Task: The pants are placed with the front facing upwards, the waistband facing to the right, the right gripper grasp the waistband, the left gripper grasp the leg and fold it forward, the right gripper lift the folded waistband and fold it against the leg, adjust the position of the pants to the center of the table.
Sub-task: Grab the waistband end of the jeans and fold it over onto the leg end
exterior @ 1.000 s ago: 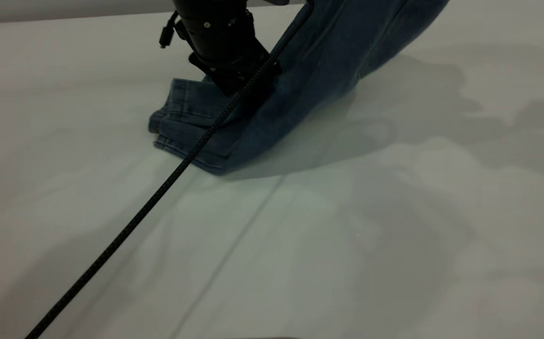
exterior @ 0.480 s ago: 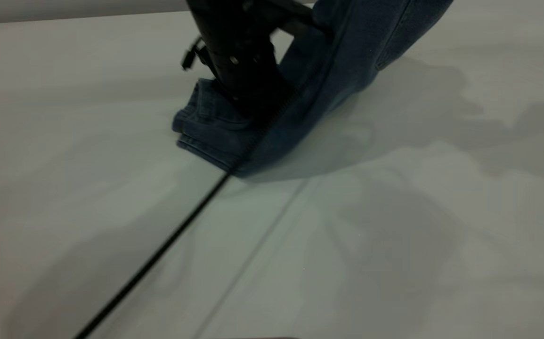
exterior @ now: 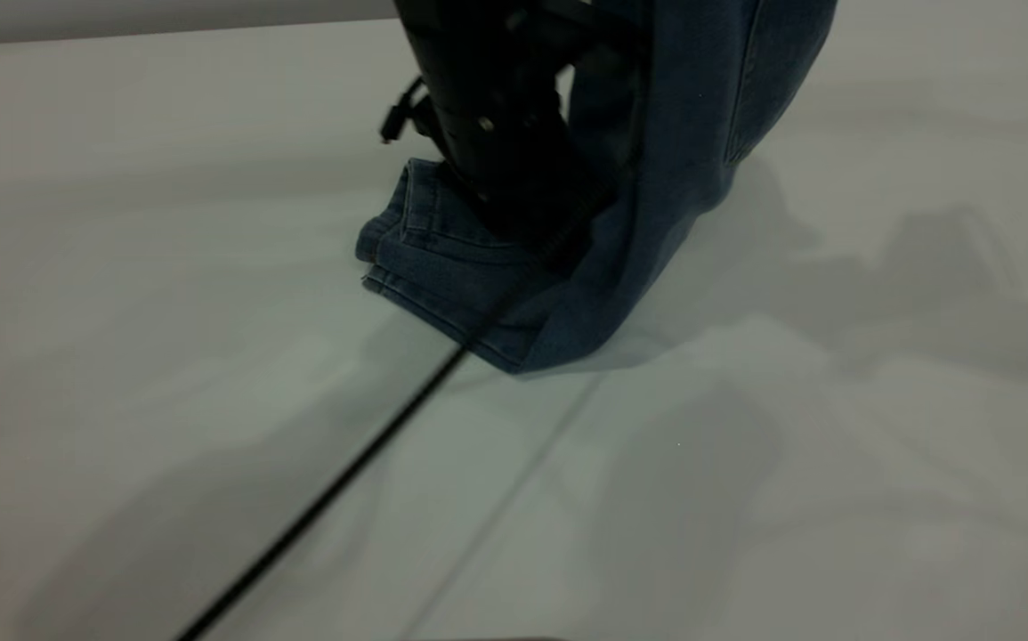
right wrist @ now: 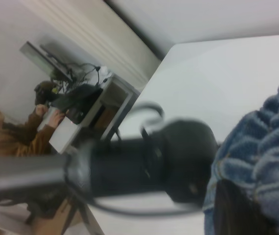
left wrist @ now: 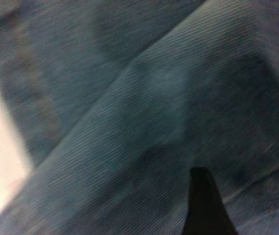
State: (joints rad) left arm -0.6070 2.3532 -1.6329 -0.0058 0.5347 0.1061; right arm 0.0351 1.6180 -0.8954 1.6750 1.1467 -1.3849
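Item: pants [exterior: 478, 276] half-folded on the table [exterior: 122, 267], both arms engaged.

From my remote seat, left to right: the hem end lies flat at table centre-left, pinned under the left claw [exterior: 527, 214], whose braided cable [exterior: 344, 481] trails toward the near edge. I cannot tell whether its fingers are apart or together; denim fills the wrist view. Rightward the fabric rises steeply off the table; the right claw [right wrist: 237, 210] appears clamped on bunched denim, though that view is poor.
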